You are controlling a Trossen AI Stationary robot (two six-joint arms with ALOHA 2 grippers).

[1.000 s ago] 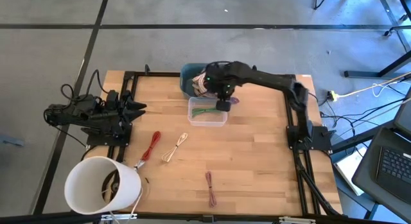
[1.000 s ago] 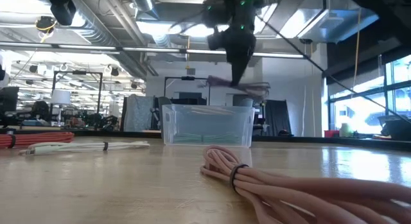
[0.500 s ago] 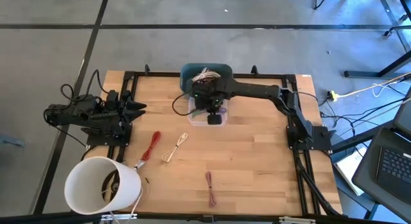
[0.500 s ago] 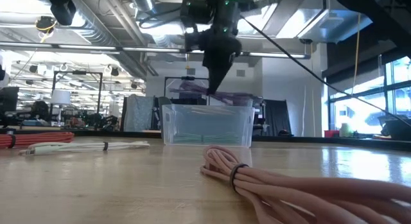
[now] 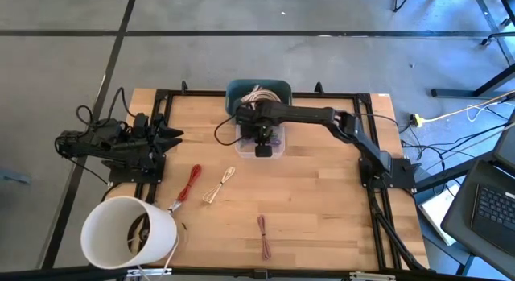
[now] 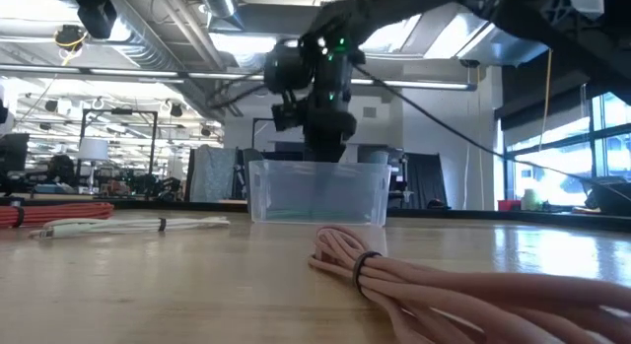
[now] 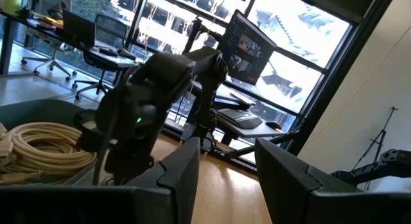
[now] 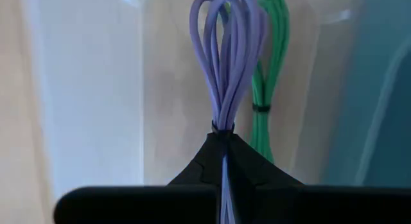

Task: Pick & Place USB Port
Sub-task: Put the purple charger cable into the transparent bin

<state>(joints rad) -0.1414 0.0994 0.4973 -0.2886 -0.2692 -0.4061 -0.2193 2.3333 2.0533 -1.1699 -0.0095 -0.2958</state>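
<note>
Now your right gripper (image 8: 223,161), clamped on the purple cable (image 8: 226,54), sits low in the clear bin (image 5: 275,151) at twelve o'clock, while your left gripper (image 7: 225,166) waits parted at nine.

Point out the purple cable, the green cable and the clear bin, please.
purple cable (image 8: 226,63): right wrist view, middle of its loops.
green cable (image 8: 264,70): right wrist view, strands above its tie.
clear bin (image 6: 317,194): low view, front wall.

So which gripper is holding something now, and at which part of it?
The right gripper holds the purple cable bundle near its tied middle, over the clear box. The left gripper holds nothing.
</note>
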